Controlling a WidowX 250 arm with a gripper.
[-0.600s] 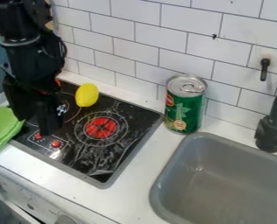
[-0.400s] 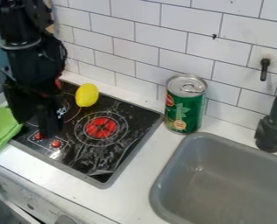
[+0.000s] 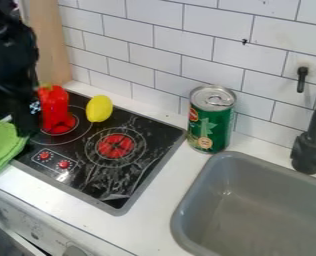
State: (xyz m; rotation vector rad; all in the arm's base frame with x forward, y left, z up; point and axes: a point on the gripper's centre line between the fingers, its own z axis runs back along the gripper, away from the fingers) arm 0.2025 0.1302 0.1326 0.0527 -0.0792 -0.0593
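Camera view, taken from above the front of the counter, directed obliquely downward toward the tiled wall. The range is close: cooktop at left, sink cropped at right.

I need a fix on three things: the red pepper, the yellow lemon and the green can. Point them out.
Red pepper (image 3: 54, 106): camera view, on the middle of its body.
Yellow lemon (image 3: 99, 108): camera view, on the middle of its skin.
Green can (image 3: 211, 124): camera view, on its side, below the rim.
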